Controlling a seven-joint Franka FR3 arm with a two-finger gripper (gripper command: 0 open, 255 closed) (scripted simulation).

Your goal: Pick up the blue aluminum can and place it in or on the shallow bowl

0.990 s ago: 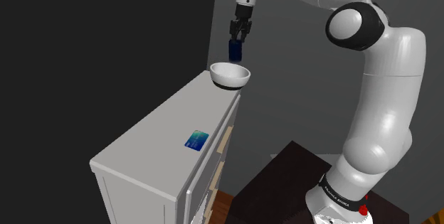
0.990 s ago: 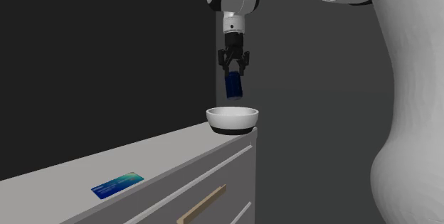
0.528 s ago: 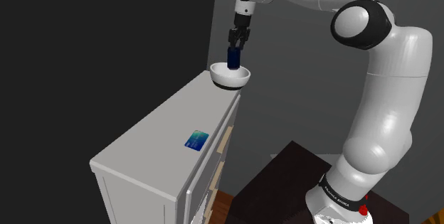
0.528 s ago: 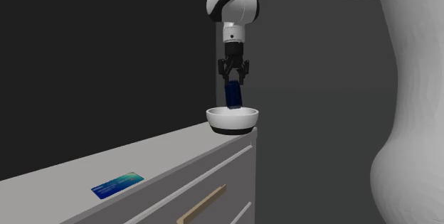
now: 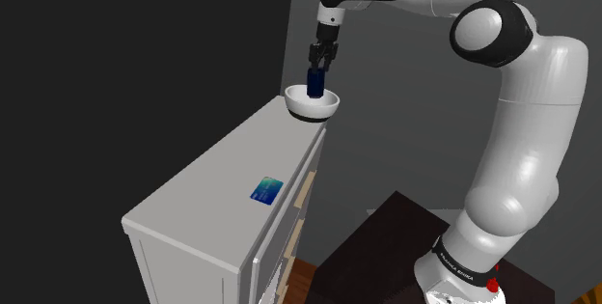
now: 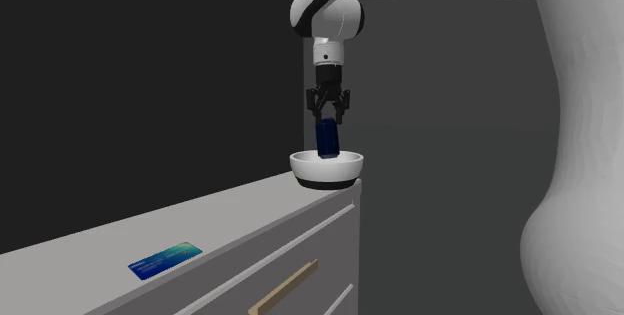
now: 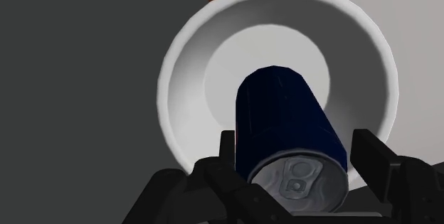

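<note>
The dark blue can hangs upright with its lower end inside the white shallow bowl. My black gripper is shut on the can's upper part. The second exterior view has the can dipping below the bowl's rim, with the gripper just above. Along the gripper, the fingers clasp the can on both sides. Its silver top with the pull tab faces the camera, over the middle of the bowl. Whether the can touches the bowl's bottom I cannot tell.
The bowl stands at the far corner of a white dresser with drawers. A blue card lies on its top nearer the front edge, also seen as the card. A dark stand holds the arm. Dark walls rise behind.
The gripper has come straight down with the can, from well above the bowl to the can's lower end inside it. The grip has stayed shut.
</note>
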